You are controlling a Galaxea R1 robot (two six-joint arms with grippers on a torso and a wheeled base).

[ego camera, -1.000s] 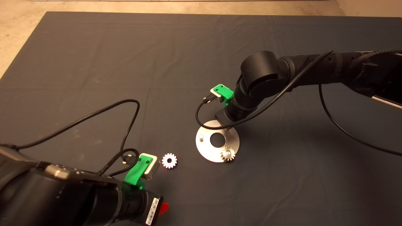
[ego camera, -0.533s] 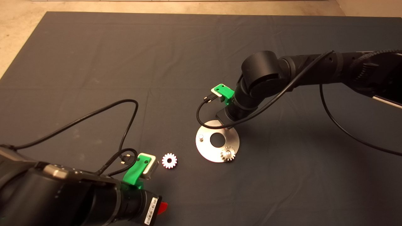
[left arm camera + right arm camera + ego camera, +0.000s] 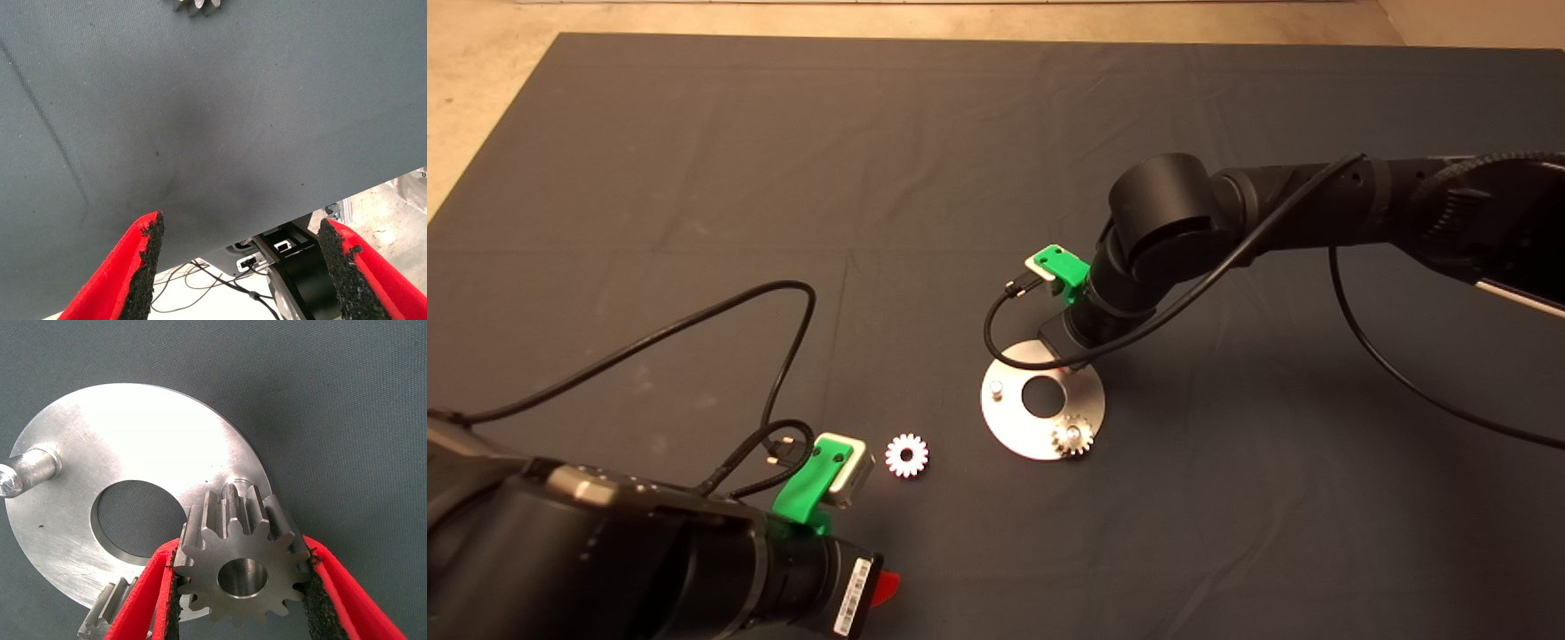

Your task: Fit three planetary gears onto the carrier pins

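We see the right gripper clenched on one planetary gear, its red fingers pressing the teeth from both sides, with the gear's centre hole open toward the wrist camera. In the head view this gripper hangs over the carrier disc at about the disc's 12 o'clock edge, hidden mostly under the black right arm. In the right wrist view the held gear sits just in front of the disc, close to a pin whose base shows right behind its teeth; whether the gear touches that pin we cannot tell.

A second gear is already seated on a pin at about 5 o'clock on the disc. A bare pin stands upright at about 9 o'clock on the disc; the right wrist view shows the same peg. The third gear lies flat on the dark mat, off the disc at about its 8 o'clock, well apart from it.

Our left gripper waits at the lower left of the head view, just beside that loose gear, released, with its fingers half open and nothing between them. A few teeth of the loose gear peek in at the edge of the left wrist view
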